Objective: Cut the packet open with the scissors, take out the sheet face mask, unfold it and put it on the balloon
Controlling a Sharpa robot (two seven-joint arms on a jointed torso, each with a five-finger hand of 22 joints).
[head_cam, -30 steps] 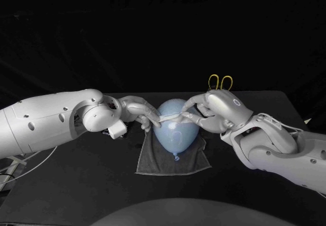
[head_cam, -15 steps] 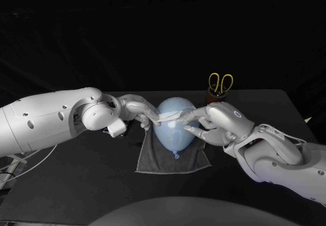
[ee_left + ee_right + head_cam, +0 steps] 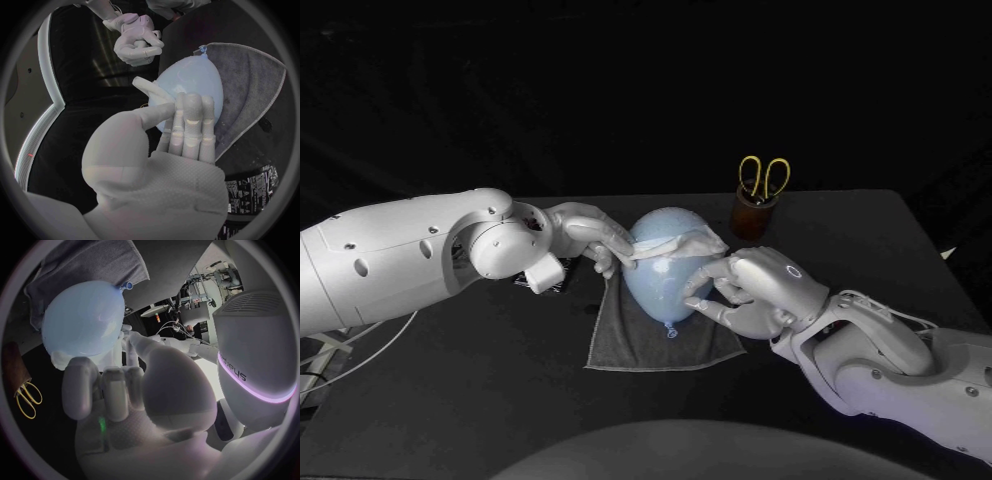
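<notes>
Left of the balloon (image 3: 661,285), fingers of the left hand (image 3: 589,238) seem to pinch the sheet face mask (image 3: 678,243), bunched on the balloon's top. Right of it, the right hand (image 3: 750,290) hangs loosely curled, empty. A one-sided tug could drag the mask off.

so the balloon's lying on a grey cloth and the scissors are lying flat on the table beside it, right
Not quite. The balloon does lie on the grey cloth, but the scissors are not flat on the table. They stand handles up in a brown holder behind the balloon, as the head view shows.
</notes>
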